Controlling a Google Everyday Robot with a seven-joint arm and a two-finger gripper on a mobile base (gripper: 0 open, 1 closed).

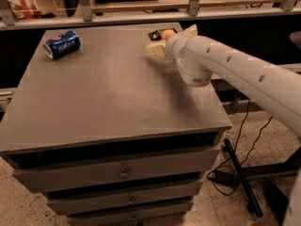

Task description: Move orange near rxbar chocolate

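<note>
The orange [168,34] rests on the table at the far right, touching or just beside the dark rxbar chocolate packet [155,33], which is partly hidden behind it. My gripper [171,40] sits right in front of the orange. Its cream fingers [155,49] are spread wide, one to the left and one to the right of the fruit, not closed on it. The white arm reaches in from the right.
A blue soda can [61,44] lies on its side at the far left of the grey table top [103,93]. Drawers are below the front edge. A railing and shelf run behind the table. Cables and a stand lie on the floor at right.
</note>
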